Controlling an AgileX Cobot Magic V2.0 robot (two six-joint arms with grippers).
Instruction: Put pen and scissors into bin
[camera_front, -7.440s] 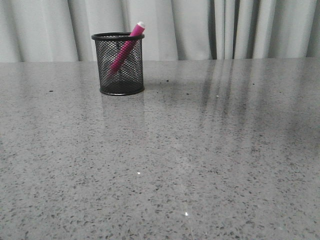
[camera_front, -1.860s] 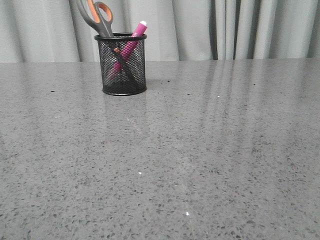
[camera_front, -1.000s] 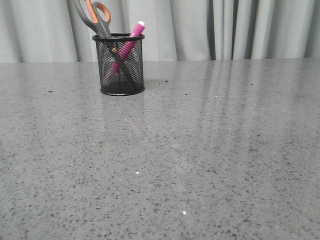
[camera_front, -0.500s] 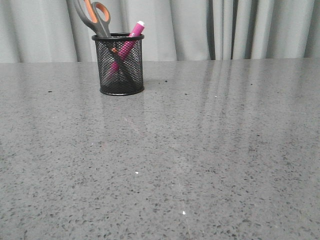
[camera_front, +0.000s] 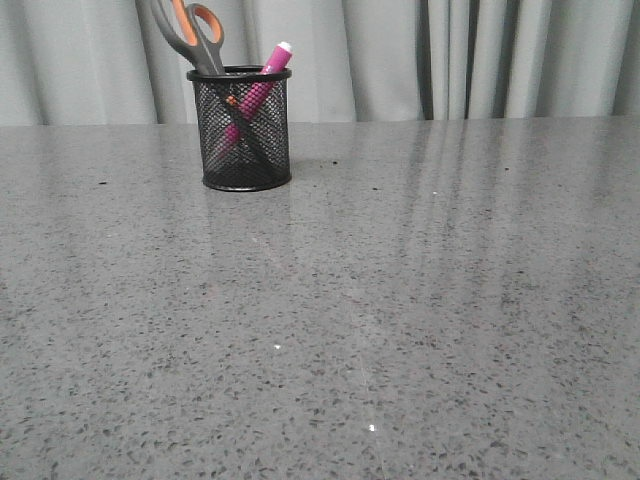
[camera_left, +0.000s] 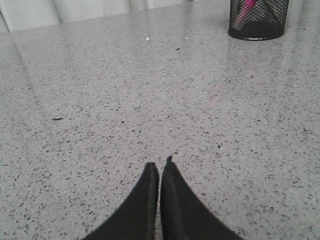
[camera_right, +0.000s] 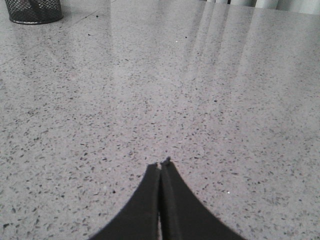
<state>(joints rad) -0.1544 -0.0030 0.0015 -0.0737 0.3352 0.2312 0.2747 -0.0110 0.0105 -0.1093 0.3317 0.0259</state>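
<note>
A small black wire-mesh cylindrical bin with a solid black rim and base stands upright on the speckled grey stone table, toward the far left, just in front of the pale pleated curtain. Two things stand in it, crossed against each other. The slim magenta-pink pen with a small white end leans to the right, its white tip rising above the rim on the bin's right side while its lower part shows through the mesh, running down toward the left of the base. The long scissors with dark grey handles lined orange inside the loops lean the other way: the handles stick well up above the rim on the left, and the dark blades slant down inside the mesh toward the right, crossing the pen.

In the left wrist view the bin appears far from the left gripper, with a bit of pink pen visible through the mesh. That gripper's black fingers are pressed together with nothing between them, over bare table. In the right wrist view the right gripper is likewise clenched on nothing, and the bin sits well apart from it at the far left.
</note>
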